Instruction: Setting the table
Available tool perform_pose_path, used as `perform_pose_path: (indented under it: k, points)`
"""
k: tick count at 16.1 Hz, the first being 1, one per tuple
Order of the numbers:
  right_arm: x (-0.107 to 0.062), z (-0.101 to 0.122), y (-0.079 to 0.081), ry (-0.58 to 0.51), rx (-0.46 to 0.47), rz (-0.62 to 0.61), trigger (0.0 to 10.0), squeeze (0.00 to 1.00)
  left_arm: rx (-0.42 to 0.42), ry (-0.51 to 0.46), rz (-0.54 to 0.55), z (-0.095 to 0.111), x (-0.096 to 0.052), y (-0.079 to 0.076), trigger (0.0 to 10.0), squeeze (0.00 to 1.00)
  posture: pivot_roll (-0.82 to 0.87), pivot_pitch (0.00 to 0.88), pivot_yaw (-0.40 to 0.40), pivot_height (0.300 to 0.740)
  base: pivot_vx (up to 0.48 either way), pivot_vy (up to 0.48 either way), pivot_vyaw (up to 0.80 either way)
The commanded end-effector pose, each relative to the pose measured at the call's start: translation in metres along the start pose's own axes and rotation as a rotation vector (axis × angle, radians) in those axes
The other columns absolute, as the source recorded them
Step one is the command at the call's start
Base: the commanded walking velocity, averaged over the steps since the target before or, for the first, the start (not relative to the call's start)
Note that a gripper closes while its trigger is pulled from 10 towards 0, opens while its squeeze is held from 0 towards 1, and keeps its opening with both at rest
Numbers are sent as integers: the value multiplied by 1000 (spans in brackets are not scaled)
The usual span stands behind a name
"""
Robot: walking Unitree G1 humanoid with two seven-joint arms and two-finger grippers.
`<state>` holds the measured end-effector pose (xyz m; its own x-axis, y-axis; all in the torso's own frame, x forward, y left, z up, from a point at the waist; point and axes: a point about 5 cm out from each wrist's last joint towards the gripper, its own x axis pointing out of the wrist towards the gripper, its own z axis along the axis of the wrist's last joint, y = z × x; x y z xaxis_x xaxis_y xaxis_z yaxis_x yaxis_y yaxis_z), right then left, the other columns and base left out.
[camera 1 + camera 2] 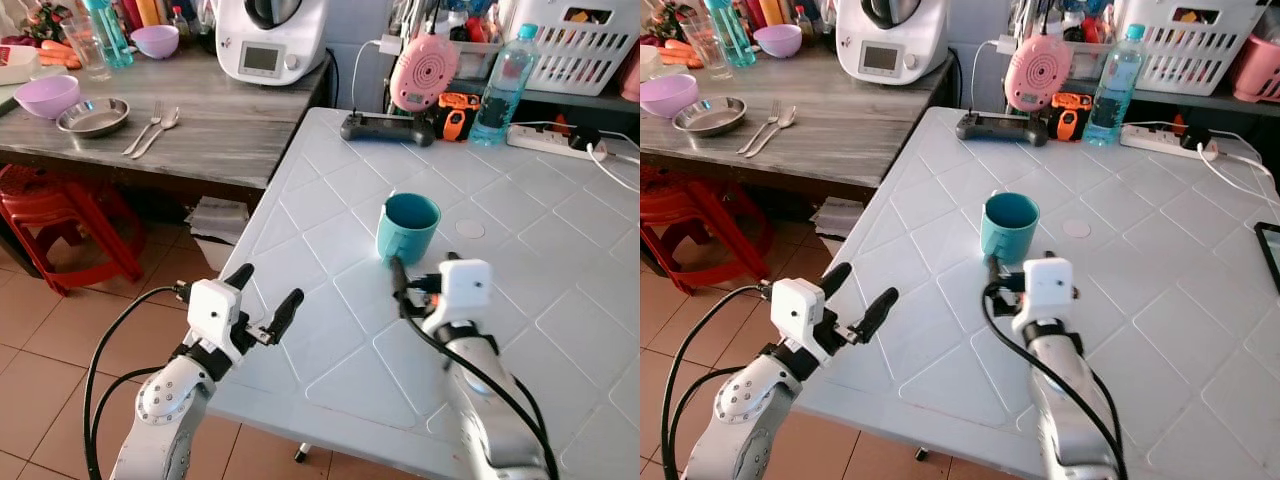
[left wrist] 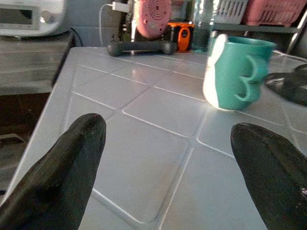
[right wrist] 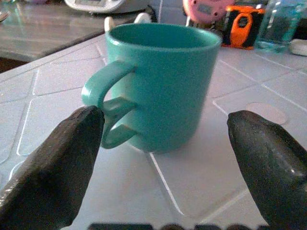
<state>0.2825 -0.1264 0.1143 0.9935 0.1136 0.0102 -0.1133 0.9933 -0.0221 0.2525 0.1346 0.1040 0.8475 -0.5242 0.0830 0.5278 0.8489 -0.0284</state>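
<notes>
a: teal, that mug [image 1: 407, 228]. it stands upright on the white table [image 1: 330, 300], roughly mid-table and empty as far as i can see into it. so how far is the setting?

b: early, i'd judge. the mug is the only tableware on the white table. the metal dish [image 1: 92, 117], the fork [image 1: 146, 128], the spoon [image 1: 160, 131] and the purple bowl [image 1: 47, 96] all lie on the grey wooden counter [image 1: 230, 120] to the left, so most of the job is left.

a: and the grippers?

b: the right gripper [image 3: 163, 158] sits just short of the mug, fingers spread wide with the mug centred between them, handle turned toward one finger. nothing is held. the left gripper [image 1: 264, 298] hangs at the table's near left edge, fingers apart too, empty.

a: anything in the way?

b: between gripper and mug, nothing. the far end is crowded though: a water bottle [image 1: 503, 87], a pink round gadget [image 1: 424, 72], an orange device [image 1: 459, 114], a black controller [image 1: 381, 127] and a power strip [image 1: 550, 142] with cables. a red stool [image 1: 60, 225] stands under the counter, which could hamper walking over for the cutlery.
</notes>
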Motion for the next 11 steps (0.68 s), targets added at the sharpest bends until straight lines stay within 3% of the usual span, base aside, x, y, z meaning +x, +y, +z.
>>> perform_pose_path:
  k: [1,3,8,11]
  points:
    - [4,0,6,13,-3,20,10000,0,-11,8,-33,0,-1,-4,10000,0,101,74,1,740,0,0,0]
    - [16,1,10,36,15,20,10000,0,-22,11,-79,-1,-1,-10,10000,0,106,69,-2,740,0,0,0]
    - [26,3,20,52,32,38,10000,0,-30,15,-93,-1,-1,-10,10000,0,107,71,-4,740,0,0,0]
    - [31,4,8,49,37,-67,10000,0,-37,19,-100,-3,-1,-12,10000,0,109,73,-8,740,0,0,0]
